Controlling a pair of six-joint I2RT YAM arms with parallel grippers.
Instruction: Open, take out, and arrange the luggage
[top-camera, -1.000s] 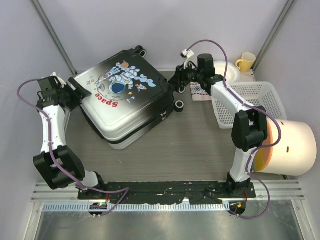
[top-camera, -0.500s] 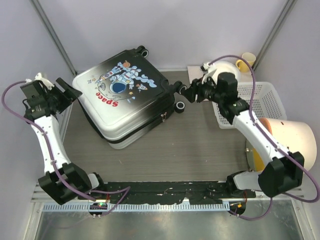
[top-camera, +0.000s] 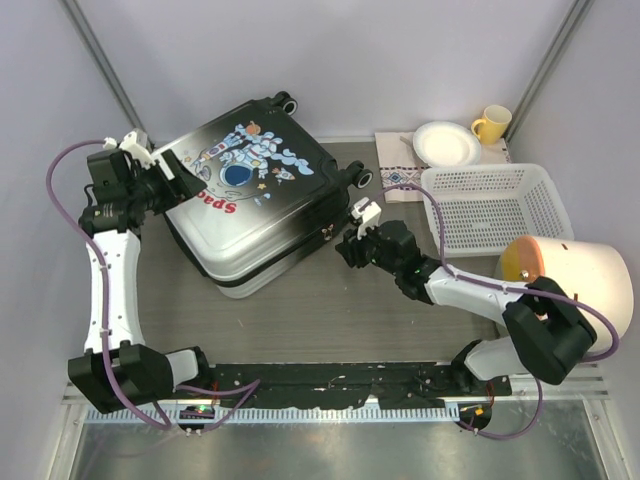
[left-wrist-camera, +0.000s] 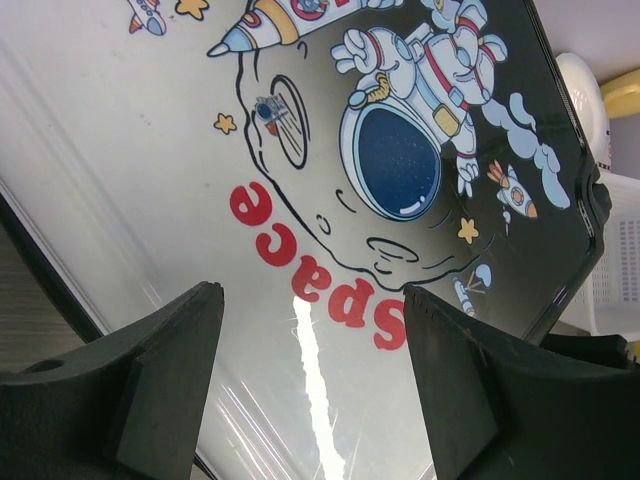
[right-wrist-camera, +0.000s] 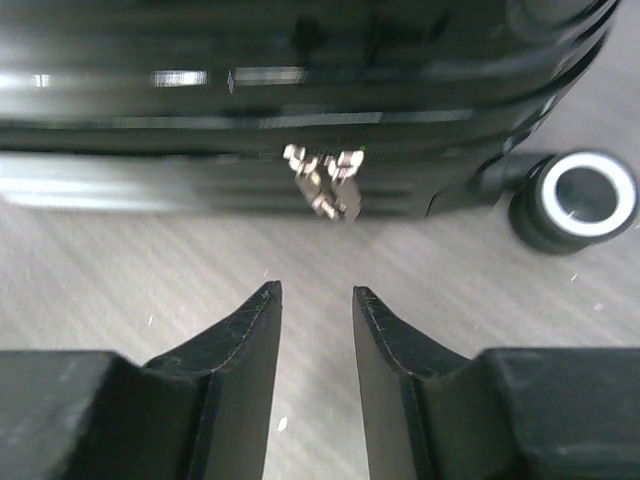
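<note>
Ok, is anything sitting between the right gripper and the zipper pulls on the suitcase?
Nothing visible. Only bare table lies between the open right gripper and the zipper pulls on the luggage; a wheel sits off to one side.

White slatted basket (top-camera: 482, 171) right; plate (top-camera: 446, 143) on patterned cloth (top-camera: 396, 180); yellow mug (top-camera: 492, 124) beside plate.

A robot lab cell — plain white walls (top-camera: 380, 60), metal posts (top-camera: 108, 75); cabled arms (top-camera: 100, 270) bolted to a rail (top-camera: 340, 378) at the counter (top-camera: 380, 310) edge.

Closed astronaut-print luggage (top-camera: 255, 200) lies flat, zipper pulls (right-wrist-camera: 323, 183) together.
</note>
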